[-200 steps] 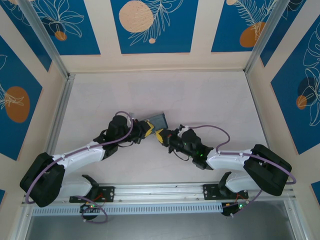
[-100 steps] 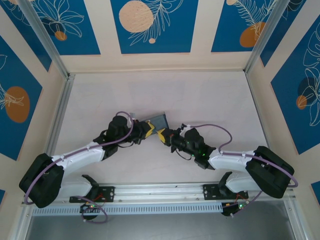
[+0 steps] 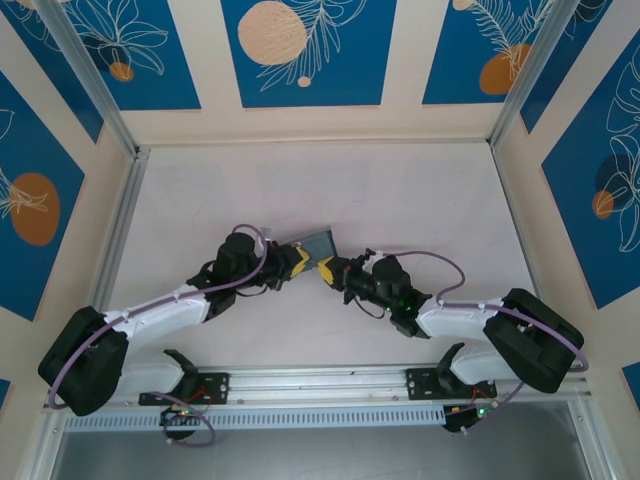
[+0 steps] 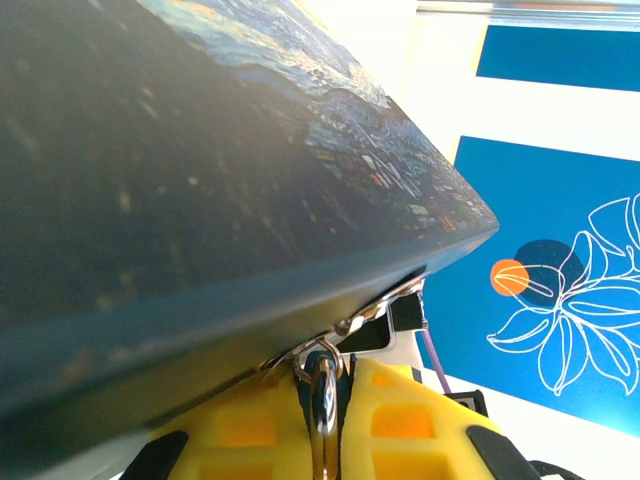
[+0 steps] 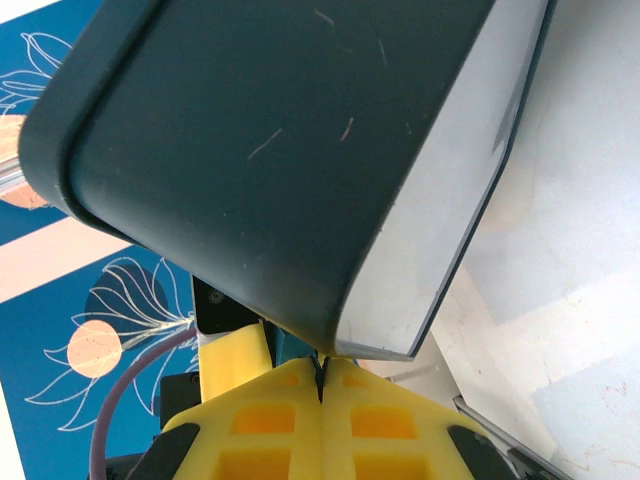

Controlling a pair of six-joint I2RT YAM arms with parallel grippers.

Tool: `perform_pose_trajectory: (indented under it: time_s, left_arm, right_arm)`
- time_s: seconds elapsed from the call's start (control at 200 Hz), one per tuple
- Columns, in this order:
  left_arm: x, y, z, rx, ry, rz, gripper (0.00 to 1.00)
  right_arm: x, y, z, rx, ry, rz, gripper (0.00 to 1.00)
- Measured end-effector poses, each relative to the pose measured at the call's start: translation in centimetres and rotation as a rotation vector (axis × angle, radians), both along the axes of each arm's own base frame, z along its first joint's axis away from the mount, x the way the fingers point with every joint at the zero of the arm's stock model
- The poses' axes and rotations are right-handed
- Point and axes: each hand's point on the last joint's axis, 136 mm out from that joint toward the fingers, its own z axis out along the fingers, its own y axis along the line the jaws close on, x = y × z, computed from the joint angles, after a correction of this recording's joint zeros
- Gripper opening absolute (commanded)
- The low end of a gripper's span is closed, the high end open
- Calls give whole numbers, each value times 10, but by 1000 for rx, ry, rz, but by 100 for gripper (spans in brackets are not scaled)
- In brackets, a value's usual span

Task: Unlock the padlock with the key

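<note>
The padlock [image 4: 325,395] hangs from the clasp of a blue painted tin [image 4: 200,150], its silvery shackle through the clasp loop. My left gripper [image 4: 325,378] is shut on the padlock, with a yellow pad on either side of it. My right gripper [image 5: 321,375] is shut just under the tin's corner [image 5: 380,340], and a thin dark sliver, apparently the key [image 5: 319,384], is pinched edge-on between its pads. From above, the left gripper [image 3: 296,262] and right gripper [image 3: 329,269] meet tip to tip at the tin's near edge [image 3: 318,243]. The keyhole is hidden.
The tin is held up above mid-table, tilted up. Metal rails [image 3: 115,240] run along the left side and the near edge [image 3: 320,382]. Blue and cream patterned walls [image 3: 300,60] close in the back and sides. Open tabletop [image 3: 400,190] lies behind the tin.
The right arm has shifted slightly, nudging its gripper closer to the tin's near corner. The left arm and the tin have barely moved. Both grips are unchanged.
</note>
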Motion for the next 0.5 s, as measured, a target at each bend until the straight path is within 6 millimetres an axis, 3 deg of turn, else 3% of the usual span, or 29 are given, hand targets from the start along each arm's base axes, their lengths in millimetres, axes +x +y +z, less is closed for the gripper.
perform_pose_trajectory:
  time_s: [0.5]
  left_arm:
    - [0, 4, -7, 24, 17, 16, 0]
  right_arm:
    - [-2, 13, -7, 0, 12, 19, 0]
